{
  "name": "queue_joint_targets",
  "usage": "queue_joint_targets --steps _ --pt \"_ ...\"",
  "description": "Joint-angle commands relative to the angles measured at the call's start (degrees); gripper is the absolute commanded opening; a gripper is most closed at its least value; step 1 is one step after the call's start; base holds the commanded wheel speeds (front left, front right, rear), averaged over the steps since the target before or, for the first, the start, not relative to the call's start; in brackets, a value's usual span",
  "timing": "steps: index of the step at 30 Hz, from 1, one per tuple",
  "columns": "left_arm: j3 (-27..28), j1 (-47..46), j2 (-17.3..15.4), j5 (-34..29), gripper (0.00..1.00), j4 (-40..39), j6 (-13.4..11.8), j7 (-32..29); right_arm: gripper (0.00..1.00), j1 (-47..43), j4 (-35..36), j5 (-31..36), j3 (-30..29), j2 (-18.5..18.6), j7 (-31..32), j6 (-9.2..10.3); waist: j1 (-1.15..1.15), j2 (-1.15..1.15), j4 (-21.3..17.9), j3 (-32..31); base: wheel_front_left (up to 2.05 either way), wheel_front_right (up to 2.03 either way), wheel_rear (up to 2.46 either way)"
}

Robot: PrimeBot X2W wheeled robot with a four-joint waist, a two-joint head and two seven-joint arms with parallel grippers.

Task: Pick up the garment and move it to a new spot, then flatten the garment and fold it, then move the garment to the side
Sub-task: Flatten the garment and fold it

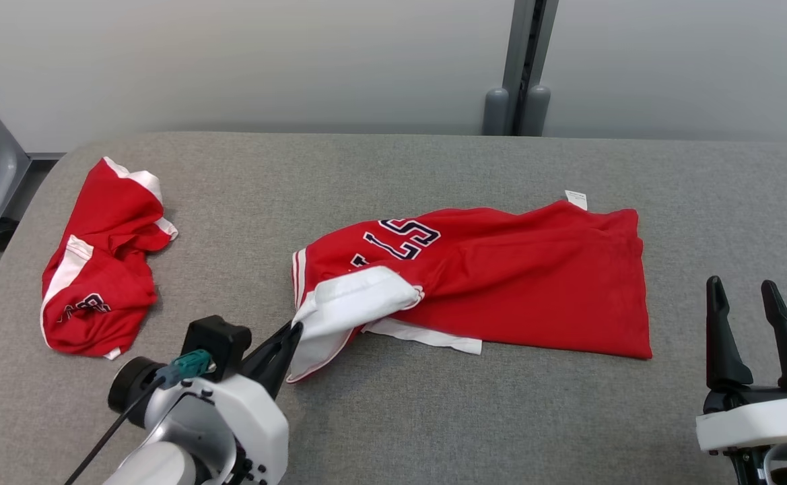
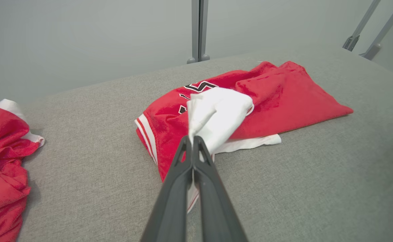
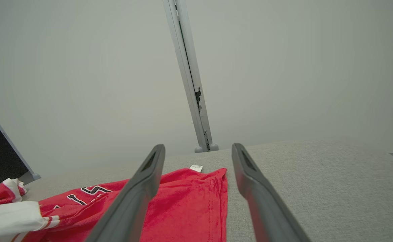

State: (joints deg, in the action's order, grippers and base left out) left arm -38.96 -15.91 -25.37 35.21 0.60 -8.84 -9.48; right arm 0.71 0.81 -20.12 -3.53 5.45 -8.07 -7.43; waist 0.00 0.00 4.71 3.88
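Left arm reaches forward, jaws pinched shut; right arm, barely in frame, seems at rest, jaws apart.

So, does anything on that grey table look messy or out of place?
The red jersey lies rumpled, its white sleeve flopped over and pinched in the left pincer. A second red garment sits crumpled in a heap near the left edge of the grey table. Nothing looks torn or spilled.

The red garment (white sleeve flopped across its front) lies rumpled, dark lettering upward.
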Motion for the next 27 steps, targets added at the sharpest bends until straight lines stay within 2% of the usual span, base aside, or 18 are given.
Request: queue_joint_targets --steps 1,6,10,18,22,27 --pt "0.54 1.35 -1.71 0.13 0.00 -0.71 0.19 0.27 1.00 -0.60 0.14 0.19 -0.13 0.47 0.34 -0.11 0.00 0.00 0.62 -0.53 0.00 0.00 0.00" --pt "0.35 4.34 -6.76 -0.26 0.00 -0.72 1.96 0.22 1.00 -1.05 0.34 -0.07 -0.06 1.00 0.80 -0.11 0.00 0.00 1.18 -0.61 0.00 0.00 0.00" --pt "-0.34 6.51 -9.20 0.64 0.00 1.14 3.70 -0.12 1.00 -1.27 0.18 -0.20 0.17 1.05 0.87 -0.11 0.00 0.00 1.26 -0.72 0.00 0.00 0.00" --pt "-0.75 9.05 -10.84 1.05 0.00 8.48 3.98 0.80 1.00 -1.76 0.06 -0.33 0.48 1.33 1.51 -0.11 0.00 0.00 0.74 -0.80 0.00 0.00 0.00" --pt "-0.76 9.46 -10.50 1.59 0.00 11.85 4.26 1.55 1.00 -2.05 -0.09 -0.36 0.15 1.44 2.06 -0.11 0.00 0.00 0.50 -0.70 0.00 0.00 0.00" --pt "-0.44 9.68 -10.25 0.87 0.00 17.13 2.71 3.22 1.00 -2.16 -0.33 -0.41 0.31 1.08 2.41 -0.11 0.00 0.00 0.12 -0.73 0.00 0.00 0.00"
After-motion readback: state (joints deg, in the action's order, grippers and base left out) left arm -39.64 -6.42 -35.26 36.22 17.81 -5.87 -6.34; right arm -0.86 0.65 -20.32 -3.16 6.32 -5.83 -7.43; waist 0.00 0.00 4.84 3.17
